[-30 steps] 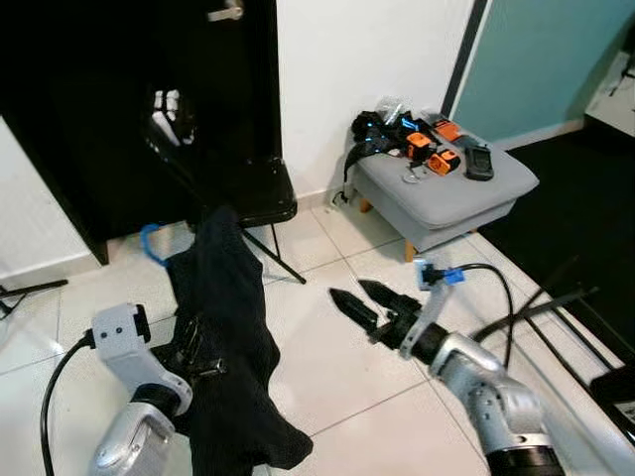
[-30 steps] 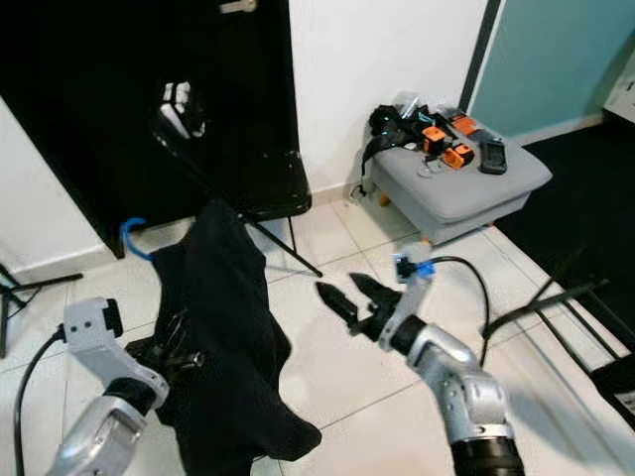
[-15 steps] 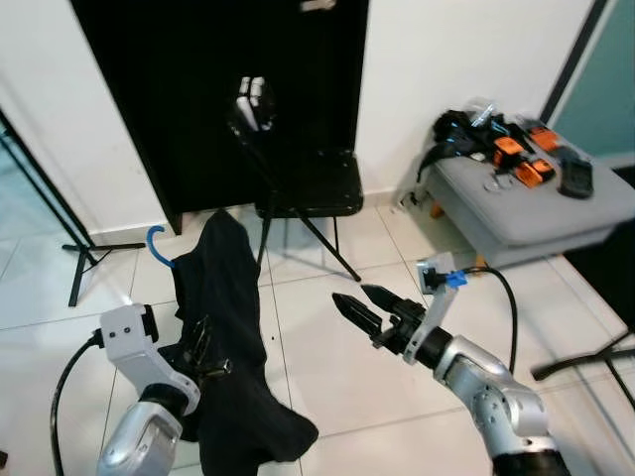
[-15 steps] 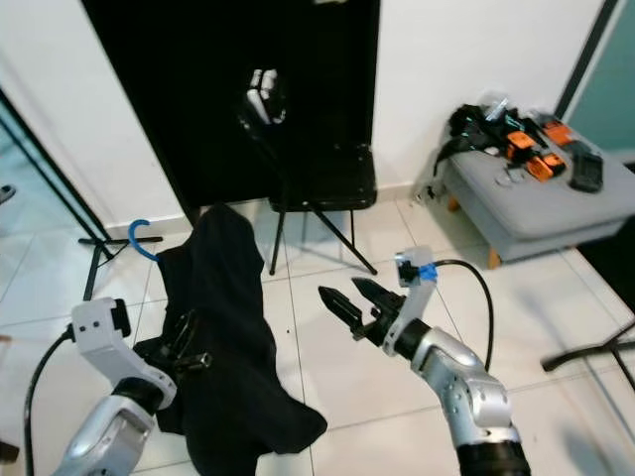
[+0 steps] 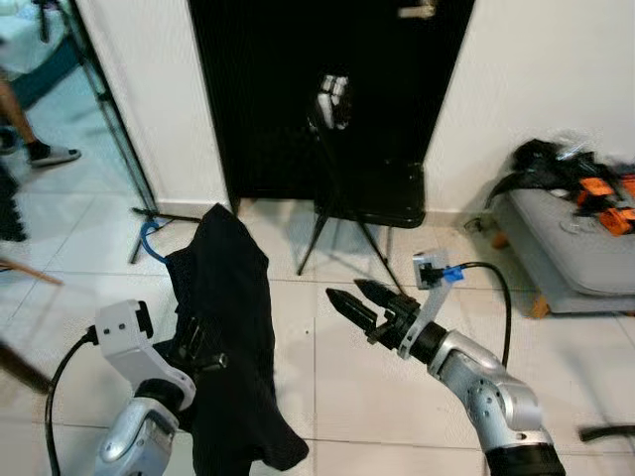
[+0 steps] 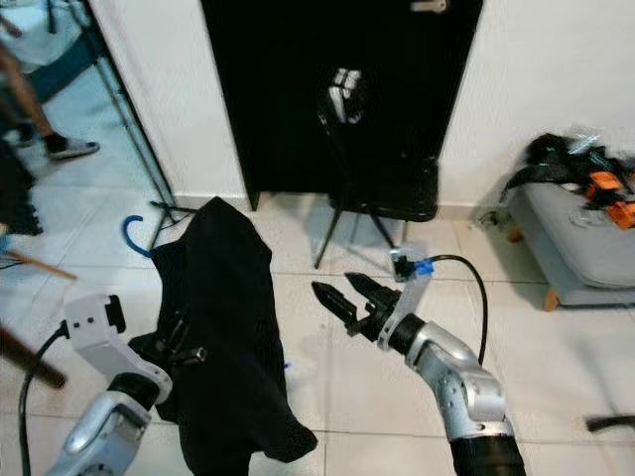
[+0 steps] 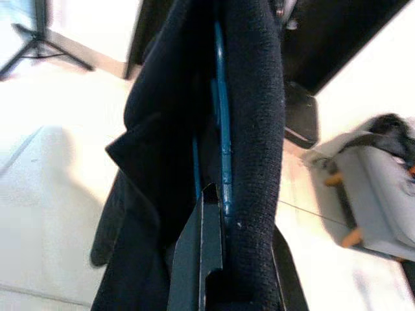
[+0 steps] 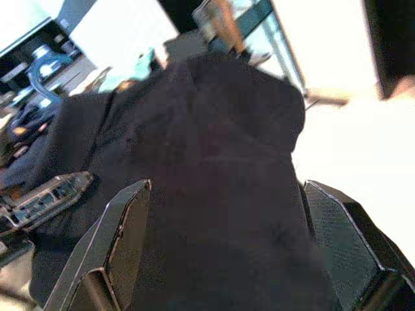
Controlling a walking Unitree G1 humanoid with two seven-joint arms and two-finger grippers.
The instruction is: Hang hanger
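Note:
A black garment [image 5: 230,327] hangs on a blue hanger whose hook [image 5: 149,241] sticks out at its upper left. My left gripper [image 5: 203,349] is shut on the hanger through the cloth; the left wrist view shows the blue hanger bar [image 7: 220,136] running between the fingers [image 7: 204,253]. My right gripper [image 5: 359,301] is open in mid-air to the right of the garment, apart from it, fingers pointing toward it. In the right wrist view the garment [image 8: 207,188] lies ahead between the two open fingers [image 8: 123,227].
A black folding chair [image 5: 382,198] stands before a black door [image 5: 327,89]. A grey ottoman [image 5: 585,248] with orange and black gear is at right. A black stand's pole [image 5: 109,119] and feet are at left, with a person's leg [image 5: 25,124] beyond. White tile floor [image 5: 327,397] lies below.
The camera has swung left: chair, door and ottoman shifted right in view, and the stand and a person's leg came in at left. Both grippers have shifted only slightly.

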